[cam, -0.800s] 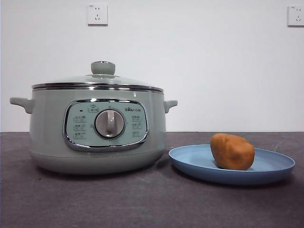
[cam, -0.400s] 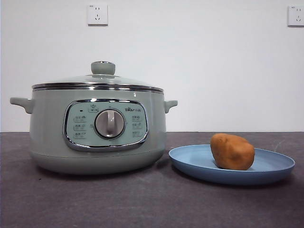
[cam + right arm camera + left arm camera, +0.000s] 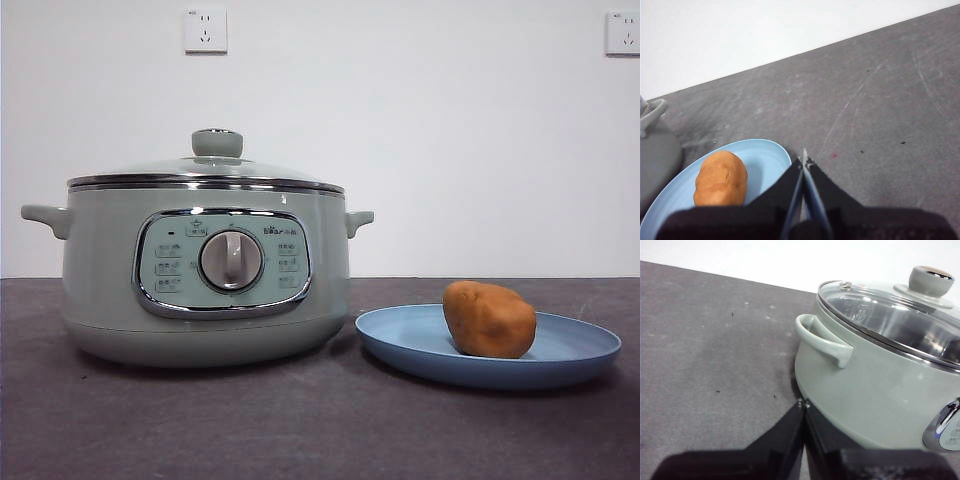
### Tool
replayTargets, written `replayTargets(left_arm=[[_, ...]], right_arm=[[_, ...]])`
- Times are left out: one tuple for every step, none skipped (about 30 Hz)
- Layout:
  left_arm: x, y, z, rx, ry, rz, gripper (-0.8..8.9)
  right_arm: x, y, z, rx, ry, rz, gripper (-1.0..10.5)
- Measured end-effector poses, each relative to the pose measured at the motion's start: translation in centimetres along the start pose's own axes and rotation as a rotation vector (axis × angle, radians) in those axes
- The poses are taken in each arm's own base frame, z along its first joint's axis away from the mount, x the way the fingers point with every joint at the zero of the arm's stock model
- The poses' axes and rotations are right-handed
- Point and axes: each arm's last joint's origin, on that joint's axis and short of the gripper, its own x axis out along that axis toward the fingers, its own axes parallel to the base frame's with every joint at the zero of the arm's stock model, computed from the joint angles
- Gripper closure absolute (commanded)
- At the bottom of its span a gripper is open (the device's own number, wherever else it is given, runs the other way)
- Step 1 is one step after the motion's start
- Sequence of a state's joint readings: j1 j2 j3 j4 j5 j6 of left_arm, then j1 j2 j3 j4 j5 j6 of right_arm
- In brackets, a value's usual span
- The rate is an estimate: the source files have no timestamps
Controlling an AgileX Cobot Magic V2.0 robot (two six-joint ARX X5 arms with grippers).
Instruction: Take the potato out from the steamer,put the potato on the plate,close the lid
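The sage-green steamer [image 3: 205,275] stands on the left of the table with the glass lid [image 3: 205,168] seated on its chrome rim. The orange-brown potato [image 3: 489,319] lies on the light-blue plate [image 3: 400,340] to its right. Neither arm shows in the front view. My left gripper [image 3: 803,403] is shut and empty, held back beside the steamer [image 3: 875,390] near its side handle, with the lid [image 3: 900,315] in sight. My right gripper [image 3: 804,161] is shut and empty, held back beside the plate [image 3: 765,160] that bears the potato [image 3: 721,179].
The dark grey table [image 3: 300,430] runs to a white wall with two power sockets [image 3: 205,30]. In the right wrist view the table [image 3: 880,115] shows scratches, and the steamer's handle [image 3: 652,115] is at the picture's edge.
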State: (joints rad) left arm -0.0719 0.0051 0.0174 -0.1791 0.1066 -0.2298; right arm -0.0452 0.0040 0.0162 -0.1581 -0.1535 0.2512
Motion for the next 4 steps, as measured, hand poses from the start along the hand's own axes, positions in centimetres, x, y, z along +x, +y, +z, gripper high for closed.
replayTargets(left_arm=[[0.0, 0.0, 0.0, 0.0, 0.0, 0.0, 8.17], [0.0, 0.0, 0.0, 0.0, 0.0, 0.0, 8.17], [0.0, 0.0, 0.0, 0.0, 0.0, 0.0, 8.17], [0.0, 0.0, 0.0, 0.0, 0.0, 0.0, 8.17]], right_arm=[[0.0, 0.0, 0.01, 0.0, -0.001, 0.0, 9.5], [0.0, 0.0, 0.0, 0.0, 0.0, 0.0, 9.5], [0.0, 0.0, 0.0, 0.0, 0.0, 0.0, 9.5], [0.0, 0.0, 0.0, 0.0, 0.0, 0.0, 9.5]])
